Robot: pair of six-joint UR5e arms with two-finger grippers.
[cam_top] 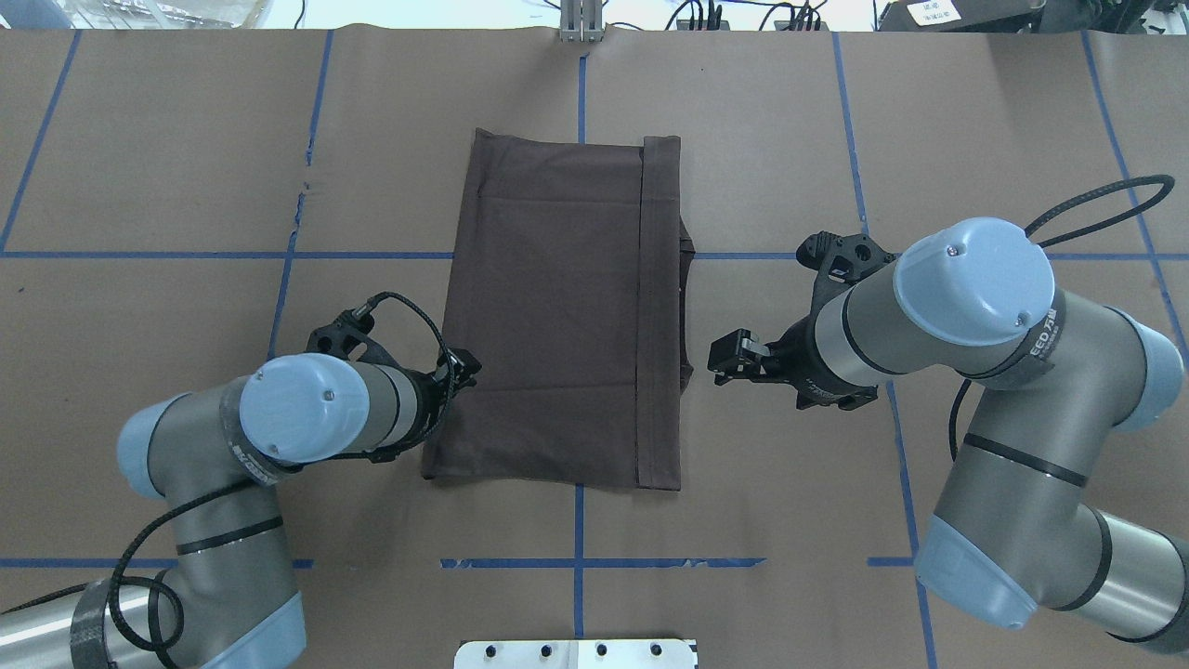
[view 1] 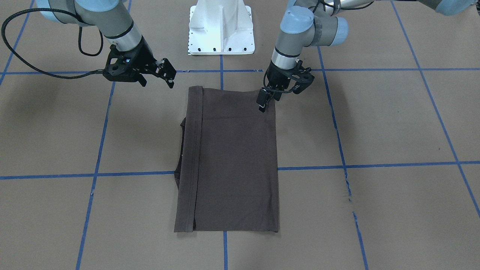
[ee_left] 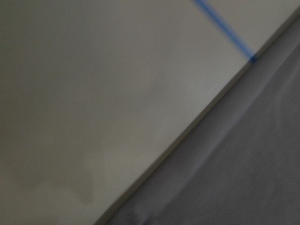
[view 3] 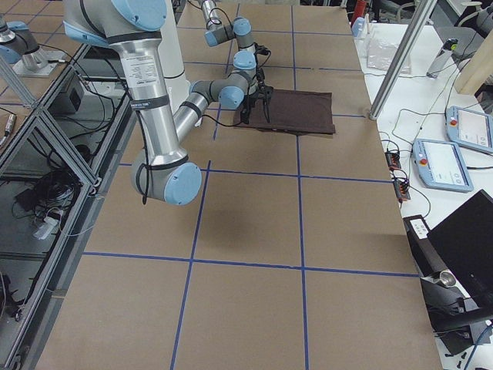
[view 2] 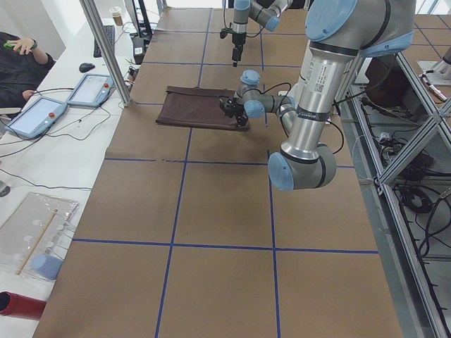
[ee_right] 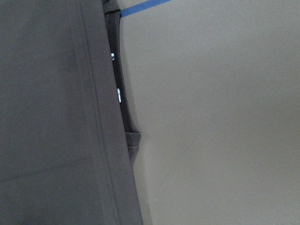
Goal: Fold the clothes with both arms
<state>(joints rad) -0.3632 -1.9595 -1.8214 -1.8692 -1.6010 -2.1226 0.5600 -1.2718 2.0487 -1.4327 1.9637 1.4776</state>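
Observation:
The dark brown T-shirt (view 1: 236, 161) (cam_top: 557, 316) lies flat as a long folded rectangle, with a hem strip along one side. Its collar (cam_top: 685, 255) and white tags (ee_right: 118, 95) peek out from under that strip. My left gripper (view 1: 269, 100) (cam_top: 462, 365) is down at the shirt's edge near the corner closest to my base. Its fingers look wide apart, one over the cloth (ee_left: 234, 178). My right gripper (view 1: 157, 81) (cam_top: 729, 358) hangs open above bare table, just off the shirt's opposite long edge, holding nothing.
The white pedestal base (view 1: 221, 30) stands just behind the shirt. Blue tape lines (cam_top: 578, 520) grid the brown table. Beyond the table's far edge is a bench with tablets (view 2: 35, 116), cables and a seated person (view 2: 17, 60).

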